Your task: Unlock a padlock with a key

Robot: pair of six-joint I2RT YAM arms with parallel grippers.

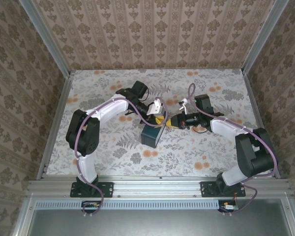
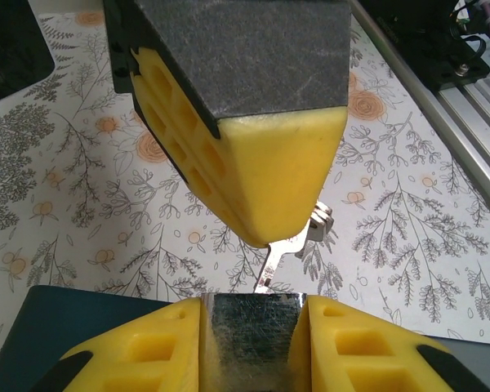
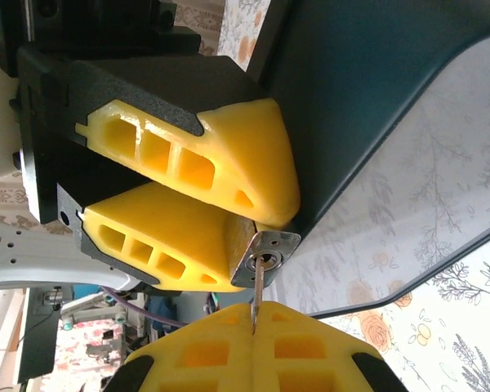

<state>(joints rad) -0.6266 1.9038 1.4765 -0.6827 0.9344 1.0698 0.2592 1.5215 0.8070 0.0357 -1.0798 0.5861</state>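
My left gripper (image 2: 253, 309) is shut on the silver padlock (image 2: 253, 335), whose body is clamped between the two yellow fingers. The padlock's keyhole face (image 3: 265, 256) points at my right gripper (image 3: 256, 317), which is shut on the key (image 3: 257, 294). The key's thin blade (image 2: 271, 265) runs from the right fingers into the keyhole. A small ring (image 2: 322, 220) hangs at the key's head. From above, the left gripper (image 1: 159, 117) and right gripper (image 1: 173, 122) meet tip to tip at mid-table. The shackle is hidden.
A dark teal box (image 1: 151, 135) lies on the floral tabletop (image 1: 211, 147) just under and in front of the grippers. Patterned walls close off the back and both sides. An aluminium rail (image 1: 157, 186) runs along the near edge.
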